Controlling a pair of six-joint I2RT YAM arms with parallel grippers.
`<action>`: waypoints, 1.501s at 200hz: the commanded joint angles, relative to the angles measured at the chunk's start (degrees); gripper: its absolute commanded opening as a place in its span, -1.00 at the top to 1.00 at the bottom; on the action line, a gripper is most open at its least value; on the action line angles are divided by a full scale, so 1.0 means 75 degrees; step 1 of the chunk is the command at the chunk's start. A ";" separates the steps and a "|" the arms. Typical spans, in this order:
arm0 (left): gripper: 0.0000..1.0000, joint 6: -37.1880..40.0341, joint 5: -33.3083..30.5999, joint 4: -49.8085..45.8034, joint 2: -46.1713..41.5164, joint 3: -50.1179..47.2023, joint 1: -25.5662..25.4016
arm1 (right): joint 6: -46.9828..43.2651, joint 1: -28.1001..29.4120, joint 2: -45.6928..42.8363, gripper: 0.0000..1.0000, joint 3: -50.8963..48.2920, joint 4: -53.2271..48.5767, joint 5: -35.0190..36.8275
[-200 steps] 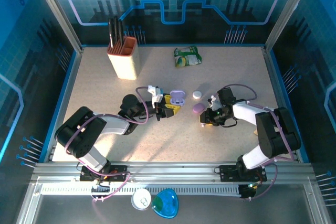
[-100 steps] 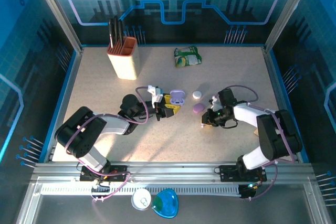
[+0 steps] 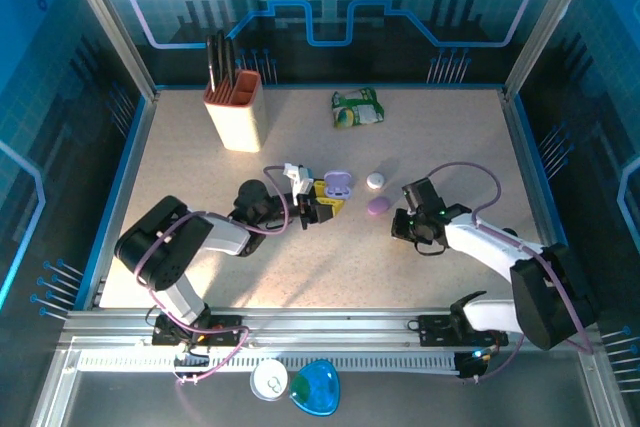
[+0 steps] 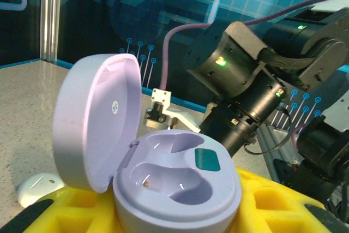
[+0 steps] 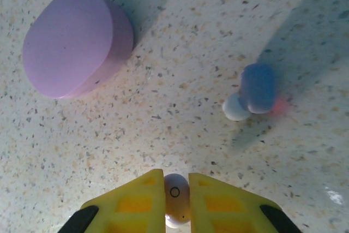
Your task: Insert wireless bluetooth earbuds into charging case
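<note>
Right gripper [image 5: 176, 188]: jaws closed on the held earbud [image 5: 175, 200], a pale stub pinched between the yellow pads just above the table [image 5: 163, 135]
Left gripper [image 3: 322, 209]: jaws clamped around the base of the open case [image 4: 177, 181], with the lid tilted back and both wells apparently empty
Loose earbud [image 5: 252, 92]: lay on the table, apart from the open case [image 5: 76, 42]
Handling: the earbud was judged very light, rigid and glossy, so liable to slip or twist in the pads
Hold: best taken across the widest part of the body, leaving the tip free to enter a well
Risk: a hard squeeze might have squirted it out
</note>
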 commanded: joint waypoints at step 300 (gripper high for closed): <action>0.44 0.1914 -0.2212 0.0237 0.1655 0.0581 -0.0731 | -0.0237 0.2228 0.0830 0.68 0.3991 -0.0411 0.0302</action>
